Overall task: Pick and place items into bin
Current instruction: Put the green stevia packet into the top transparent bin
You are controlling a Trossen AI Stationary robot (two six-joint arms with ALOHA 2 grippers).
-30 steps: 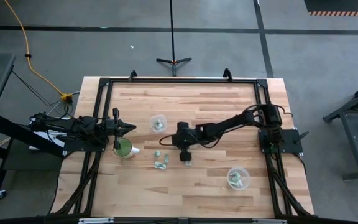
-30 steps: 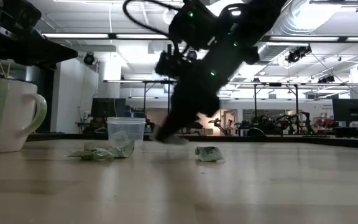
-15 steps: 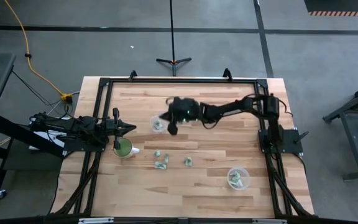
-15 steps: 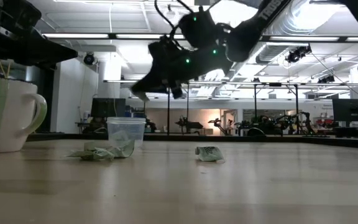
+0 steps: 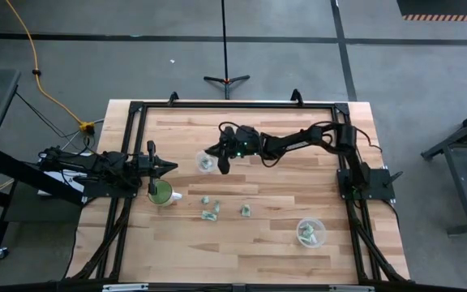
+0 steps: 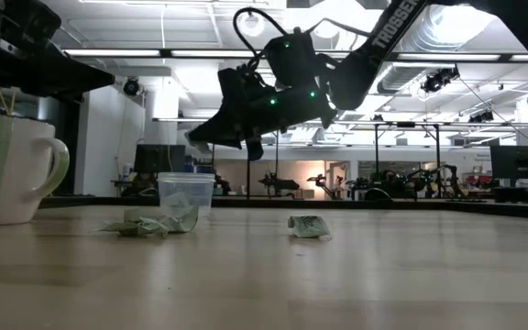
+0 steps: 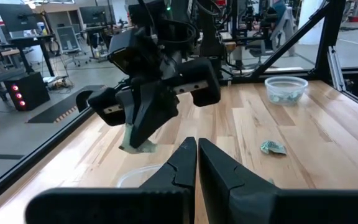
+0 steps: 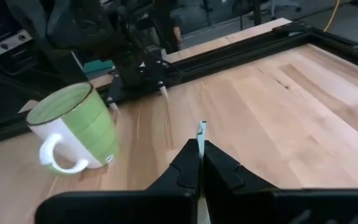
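My right gripper (image 5: 219,160) hangs above the clear bin (image 5: 201,156) on the table's far-left part, shut on one small pale green wrapped item (image 7: 136,142). The bin's rim (image 7: 137,175) shows just under that item in the left wrist view. Four loose items (image 5: 205,199) (image 5: 211,215) (image 5: 246,211) lie flat on the wood nearer the front. My left gripper (image 7: 196,151) waits slightly open at the left edge, above the green cup (image 5: 161,193). My right gripper pinches the wrapped item between its two fingertips (image 7: 146,127), which slant down toward the table's left. The item's lower end (image 7: 133,145) hangs below the tips, lifted clear above the bin. In the right wrist view a thin edge (image 8: 201,130) sticks out past the shut fingers.
A second clear bin (image 5: 310,231) with several items in it stands near the front right. The green cup with a white handle (image 8: 73,127) stands by the left arm. A black frame (image 5: 233,105) runs around the table's edges. Open wood lies between the two bins.
My right gripper has risen from the table beside the loose items and swung toward the far-left, carrying the item with it. It now hovers over the clear bin, having barely shifted in the last half second. The four loose items have stayed put.
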